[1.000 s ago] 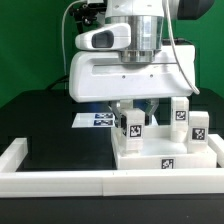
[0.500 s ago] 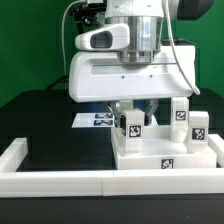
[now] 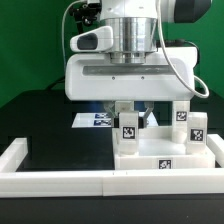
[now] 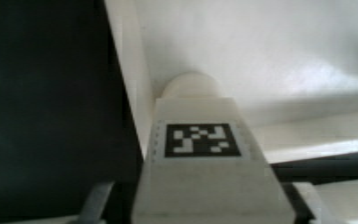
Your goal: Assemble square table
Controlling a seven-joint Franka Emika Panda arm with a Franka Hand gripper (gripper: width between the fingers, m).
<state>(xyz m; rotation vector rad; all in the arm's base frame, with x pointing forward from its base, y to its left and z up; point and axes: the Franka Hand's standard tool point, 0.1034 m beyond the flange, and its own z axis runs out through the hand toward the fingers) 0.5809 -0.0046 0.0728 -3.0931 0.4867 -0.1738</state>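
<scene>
the hand (image 3: 131,110) seemingly gripped a stiff, light-looking table leg (image 4: 197,140) by its flat sides, over the tabletop (image 3: 165,158).

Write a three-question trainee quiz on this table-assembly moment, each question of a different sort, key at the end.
1. True or false: four legs stand upright on the square tabletop.
2. The marker board lies: A) on the tabletop, B) on the black surface behind it, C) on the white rail.
3. Fill in: the fingers straddle the leg nearest the exterior view's ____.

Key: 1 true; 2 B; 3 left.
</scene>
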